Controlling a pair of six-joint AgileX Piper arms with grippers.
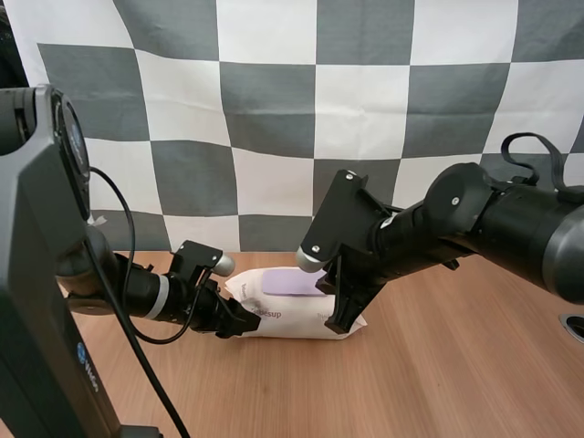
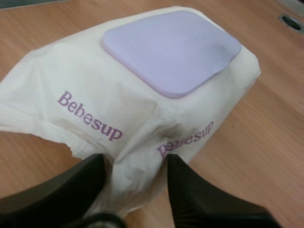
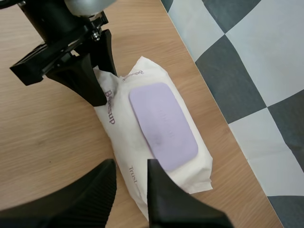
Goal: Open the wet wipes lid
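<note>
Lilac lid (image 1: 288, 281) sits shut mid-frame; left fingers (image 2: 57, 194) close on the pack (image 1: 297, 321) to brace it; right fingers (image 3: 175, 204), narrowly parted, empty, should next catch the lid's edge.

The pack of wet wipes (image 1: 292, 318) lies flat on the table (image 1: 438, 365), near its far edge, its long side running left to right. The lid (image 1: 294, 281) sits on top of the pack, near the middle. The left gripper (image 1: 241, 321) is at the pack's left end, its fingers closing on the wrap between them. The right gripper (image 1: 344, 318) hangs over the pack's right end at the near edge, fingers apart.
</note>
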